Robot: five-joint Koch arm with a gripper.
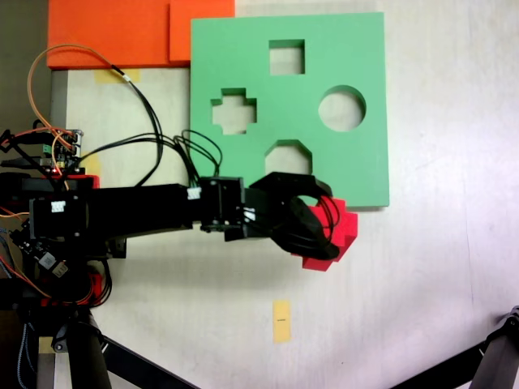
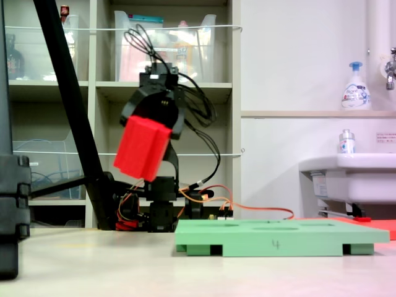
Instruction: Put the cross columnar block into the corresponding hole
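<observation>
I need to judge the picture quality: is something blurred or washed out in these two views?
In a fixed view from above, the white table looks overexposed and pale; the red foam cross block stays sharp. In a fixed view from the side, the block has slightly soft edges, and the green foam board is clear.

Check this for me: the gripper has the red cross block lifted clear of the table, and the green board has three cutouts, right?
Not quite. The gripper does hold the red cross block clear of the table, but the green board has four cutouts, not three: a square, a circle, a plus and an octagon, as a fixed view from above shows.
</observation>
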